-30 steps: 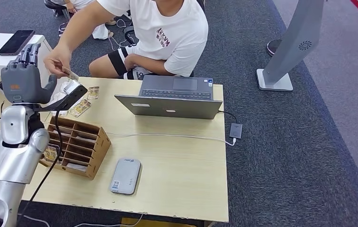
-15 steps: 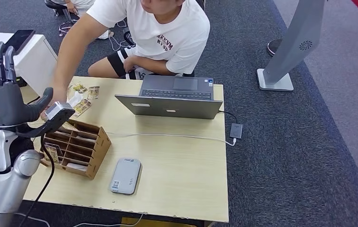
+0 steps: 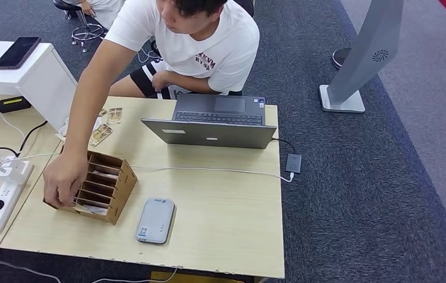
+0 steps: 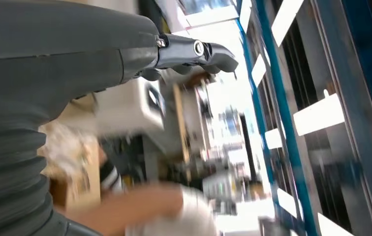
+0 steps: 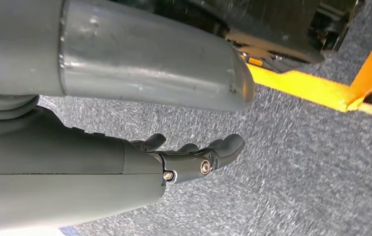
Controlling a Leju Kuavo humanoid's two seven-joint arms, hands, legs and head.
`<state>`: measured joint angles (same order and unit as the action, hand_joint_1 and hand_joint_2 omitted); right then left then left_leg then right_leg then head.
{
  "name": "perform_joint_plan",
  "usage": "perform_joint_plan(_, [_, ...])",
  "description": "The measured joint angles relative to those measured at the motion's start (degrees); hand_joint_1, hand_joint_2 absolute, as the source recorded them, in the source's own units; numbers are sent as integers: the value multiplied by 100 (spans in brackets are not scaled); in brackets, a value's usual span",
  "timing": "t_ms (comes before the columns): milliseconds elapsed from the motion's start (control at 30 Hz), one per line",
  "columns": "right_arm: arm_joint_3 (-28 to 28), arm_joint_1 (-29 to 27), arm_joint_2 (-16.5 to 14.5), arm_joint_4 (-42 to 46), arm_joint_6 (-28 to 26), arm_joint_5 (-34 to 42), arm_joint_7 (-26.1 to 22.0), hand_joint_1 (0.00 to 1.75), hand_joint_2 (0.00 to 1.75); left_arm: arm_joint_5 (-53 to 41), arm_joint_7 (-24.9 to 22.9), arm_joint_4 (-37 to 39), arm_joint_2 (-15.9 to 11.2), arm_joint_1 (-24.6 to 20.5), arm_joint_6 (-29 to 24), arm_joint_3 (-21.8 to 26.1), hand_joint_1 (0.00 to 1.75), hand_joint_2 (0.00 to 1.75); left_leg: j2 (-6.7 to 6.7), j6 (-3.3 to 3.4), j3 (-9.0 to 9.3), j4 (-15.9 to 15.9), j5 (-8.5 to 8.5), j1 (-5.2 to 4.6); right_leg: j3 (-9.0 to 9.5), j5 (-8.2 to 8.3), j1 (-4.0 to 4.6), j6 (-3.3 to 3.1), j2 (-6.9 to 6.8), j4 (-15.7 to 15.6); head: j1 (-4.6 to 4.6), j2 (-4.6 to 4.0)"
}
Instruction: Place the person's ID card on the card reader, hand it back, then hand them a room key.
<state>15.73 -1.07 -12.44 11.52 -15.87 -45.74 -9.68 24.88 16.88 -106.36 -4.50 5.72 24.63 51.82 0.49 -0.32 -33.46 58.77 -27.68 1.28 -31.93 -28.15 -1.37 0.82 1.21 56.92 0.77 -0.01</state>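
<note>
At the check-in desk, a person in a white T-shirt (image 3: pixel 209 44) leans over the pale wooden table (image 3: pixel 226 218), one hand (image 3: pixel 61 183) dug into the near-left end of a brown cardboard slotted organiser box (image 3: pixel 105 183). The box looks to hold the room keys.

A flat grey card reader with rounded corners (image 3: pixel 156 219) lies just right of the organiser, nearer the robot, with nothing on it. Beyond the organiser, by the person's forearm, a few small printed cards (image 3: pixel 99 134) lie loose on the table. Whether one is the ID card cannot be told. An open grey laptop (image 3: pixel 215 127) stands to the organiser's far right.

The robot's left hand (image 4: pixel 100 64) shows in its blurred wrist view with a dark finger stretched straight and nothing visible in its grasp. The right hand (image 5: pixel 174 164) hangs over grey carpet, its fingers (image 5: pixel 223 145) loosely curved, parted and empty.

A card of this kind is likely light, thin and stiff, with a smooth face. Lying flat, it would give little to grip. The better hold is probably a pinch across its two faces near one short end, which leaves most of the card free to lie on the reader or to be offered back. Taking it edge-on from the person's fingers looks easier than prising it off the tabletop. The risk is that it slides or twists out of a light pinch.
</note>
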Motion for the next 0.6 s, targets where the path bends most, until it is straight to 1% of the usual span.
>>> perform_joint_plan(33, [1,-5,0,-2,-37,-19,-5,0,0,302,-272,183,169,-73,-31,720,0,175,15,-6,11,0,-6,-1,0,0,-1,-2,15,1,-5,0])
perform_joint_plan(67, [1,-9,0,-3,-66,-44,-10,0,0,565,-422,408,289,-120,-273,1300,0,175,27,-9,20,0,-11,-1,0,0,-1,-3,29,1,-16,-1])
perform_joint_plan(100, [1,-11,1,-5,-87,-72,-15,0,0,805,-495,647,395,-152,-597,1748,0,175,34,-11,26,-1,-13,0,2,-2,0,-4,33,1,-26,-1])
perform_joint_plan(133, [1,-10,1,-10,-103,-105,-20,0,0,1033,-506,928,493,-180,-968,2113,0,175,25,-11,27,-1,-13,2,7,-6,1,-6,25,1,-32,0])
perform_joint_plan(200, [-3,-2,4,-25,-121,-167,-26,0,0,1296,-402,1487,655,-228,-1645,2589,0,175,-8,-10,27,-1,-13,4,20,-17,3,-7,-11,0,-32,1])
perform_joint_plan(267, [-8,7,9,-42,-148,-219,-20,0,0,1323,-158,2031,794,-272,-2231,2921,0,87,-36,-5,30,0,-15,3,34,-26,2,-5,-41,-2,-30,1])
perform_joint_plan(333, [-13,9,18,-56,-175,-259,-11,0,0,1247,102,2600,953,-315,-2775,3143,0,0,-50,2,32,0,-16,-4,45,-29,-4,-3,-57,-4,-22,0])
perform_joint_plan(400, [-25,7,29,-76,-189,-301,-4,0,0,1059,274,3270,1160,-364,-3370,3299,0,0,-56,9,33,1,-14,-12,53,-28,-12,1,-64,-5,-17,-1])
perform_joint_plan(533, [-124,11,72,-133,-176,-467,107,0,0,318,359,4848,1687,-496,-4531,3399,0,175,-61,25,34,3,-10,-25,61,-18,-26,17,-69,-16,-19,-2])
perform_joint_plan(567, [-154,12,89,-146,-167,-508,145,0,0,204,371,5305,1785,-541,-4701,3399,0,175,-63,28,34,3,-9,-27,62,-16,-28,21,-70,-18,-18,-2])
perform_joint_plan(600, [-170,13,98,-154,-160,-530,165,0,0,154,378,5542,1840,-564,-4781,3399,0,175,-64,29,34,4,-8,-28,63,-15,-29,23,-70,-19,-17,-2])
